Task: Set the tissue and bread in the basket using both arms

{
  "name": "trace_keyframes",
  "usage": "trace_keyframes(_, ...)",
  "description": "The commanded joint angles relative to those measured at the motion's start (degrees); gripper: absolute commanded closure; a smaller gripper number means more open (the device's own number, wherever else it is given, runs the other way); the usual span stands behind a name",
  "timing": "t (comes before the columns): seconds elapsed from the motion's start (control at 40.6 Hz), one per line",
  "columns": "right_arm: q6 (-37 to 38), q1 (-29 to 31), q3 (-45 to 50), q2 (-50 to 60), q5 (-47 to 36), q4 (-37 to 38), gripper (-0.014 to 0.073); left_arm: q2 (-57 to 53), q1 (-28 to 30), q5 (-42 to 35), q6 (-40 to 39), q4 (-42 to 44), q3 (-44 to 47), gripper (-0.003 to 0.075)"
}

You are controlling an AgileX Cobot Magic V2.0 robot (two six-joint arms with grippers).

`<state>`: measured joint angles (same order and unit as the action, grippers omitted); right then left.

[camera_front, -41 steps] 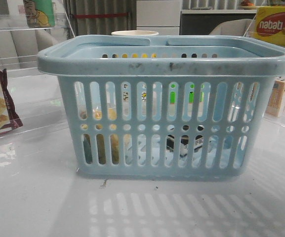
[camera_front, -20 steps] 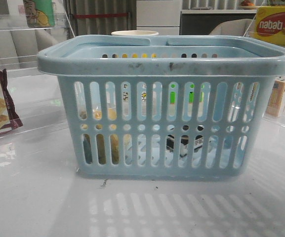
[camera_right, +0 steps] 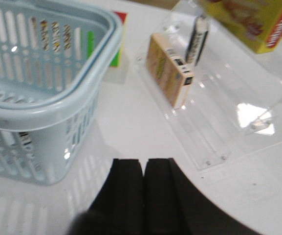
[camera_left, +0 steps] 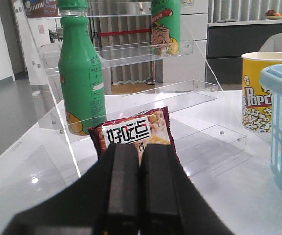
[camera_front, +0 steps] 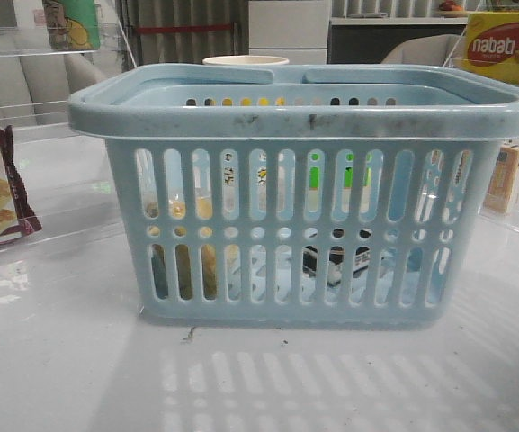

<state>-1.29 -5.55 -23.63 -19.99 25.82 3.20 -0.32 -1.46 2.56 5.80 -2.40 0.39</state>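
Basket (camera_front: 304,225) of light-blue plastic stands upright on the white table (camera_front: 70,360), nearest in the front view, its slotted wall facing forward and its scuffed rim level. Through the lower slots on its left side golden-brown bread (camera_front: 196,265) shows, lying inside against the wall. Lower right, also inside, a dark pack with white printing, the tissue (camera_front: 344,261), rests on the basket floor. Neither arm appears in the front view. The left gripper (camera_left: 139,161) has its jaws pressed together with nothing between them, pointing toward a maroon-edged cracker bag (camera_left: 133,134) and a green bottle (camera_left: 81,78) on a clear shelf. The right gripper (camera_right: 143,183) likewise has its jaws closed and empty, hovering over bare table just beside the basket's corner. Beyond it a small tan carton (camera_right: 170,68) lies in a clear tray. Farther back stand a popcorn cup (camera_left: 257,90) and a yellow nabati box (camera_front: 504,47).
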Motion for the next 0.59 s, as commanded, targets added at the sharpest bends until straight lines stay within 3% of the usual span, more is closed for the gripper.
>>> trace_keyframes(0.0,-0.22,3.99,5.3,6.96,-10.36,0.76,0.0527,-1.13,-0.04,-4.93,-0.07,-0.6,-0.06,0.0624)
trace_keyframes(0.173,-0.17,6.51,16.18,16.93,-18.74,-0.02,0.0527,-1.13,-0.04,-4.93,-0.07,-0.6,-0.06,0.0624)
trace_keyframes(0.394,-0.17,6.56,25.56,21.71,-28.51,-1.0,0.0527,-1.03,-0.04,-4.93,-0.07,-0.6,-0.06,0.0624)
trace_keyframes(0.567,-0.17,6.56,25.36,21.65,-27.66,-3.2,0.0527,-1.03,-0.04,-4.93,-0.07,-0.6,-0.06,0.0624)
